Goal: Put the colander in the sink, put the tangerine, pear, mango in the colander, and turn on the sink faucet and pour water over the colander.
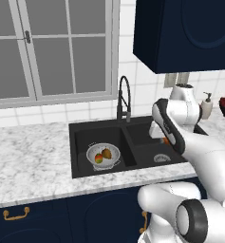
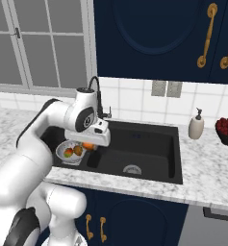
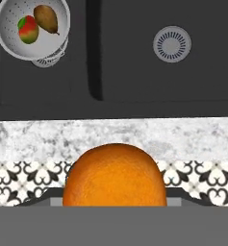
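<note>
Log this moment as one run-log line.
end effector: shut on tangerine, above sink | colander: in left basin, holds mango, pear | faucet: off

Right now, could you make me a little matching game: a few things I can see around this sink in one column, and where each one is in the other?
Things:
1. tangerine
2. mango
3. soap pump bottle
4. colander

Places:
A. lying in the colander beside the pear
B. standing on the counter to the right of the sink
C. held by the robot's hand over the sink
D. sitting in the sink's left basin

Pairs: 1-C, 2-A, 3-B, 4-D
</note>
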Available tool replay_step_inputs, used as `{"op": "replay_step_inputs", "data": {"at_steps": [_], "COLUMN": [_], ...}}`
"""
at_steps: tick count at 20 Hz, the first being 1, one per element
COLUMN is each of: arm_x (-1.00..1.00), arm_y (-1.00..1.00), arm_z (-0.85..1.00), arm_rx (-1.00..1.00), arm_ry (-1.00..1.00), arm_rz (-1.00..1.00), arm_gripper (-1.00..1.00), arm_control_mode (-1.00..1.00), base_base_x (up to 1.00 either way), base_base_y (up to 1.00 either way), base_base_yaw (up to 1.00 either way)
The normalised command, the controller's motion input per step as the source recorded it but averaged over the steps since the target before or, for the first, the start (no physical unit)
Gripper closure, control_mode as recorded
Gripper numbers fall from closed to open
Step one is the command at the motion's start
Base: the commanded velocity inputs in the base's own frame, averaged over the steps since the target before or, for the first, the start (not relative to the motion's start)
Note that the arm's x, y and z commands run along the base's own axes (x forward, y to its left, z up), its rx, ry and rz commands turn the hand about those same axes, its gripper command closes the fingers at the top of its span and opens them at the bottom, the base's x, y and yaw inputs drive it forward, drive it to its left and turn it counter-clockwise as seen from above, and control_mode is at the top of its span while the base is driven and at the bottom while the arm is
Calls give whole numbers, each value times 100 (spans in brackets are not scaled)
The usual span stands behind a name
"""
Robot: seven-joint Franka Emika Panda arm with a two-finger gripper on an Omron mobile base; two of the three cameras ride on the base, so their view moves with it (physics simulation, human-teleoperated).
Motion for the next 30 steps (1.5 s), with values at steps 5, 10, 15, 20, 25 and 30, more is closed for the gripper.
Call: {"op": "replay_step_inputs", "data": {"at_steps": [5,10,15,20,25,30], "arm_x": [0,27,63,53,25,19], "arm_y": [100,96,69,28,29,18], "arm_z": [10,0,0,-25,-68,-68], "arm_rx": [2,1,0,0,0,0], "arm_ry": [2,-1,0,1,7,8], "arm_rz": [9,4,1,2,1,3], "arm_gripper": [100,100,100,100,100,100], "arm_control_mode": [-100,-100,-100,-100,-100,-100], "base_base_x": [0,0,0,0,0,0], "base_base_y": [0,0,0,0,0,0], "base_base_yaw": [0,0,0,0,0,0]}}
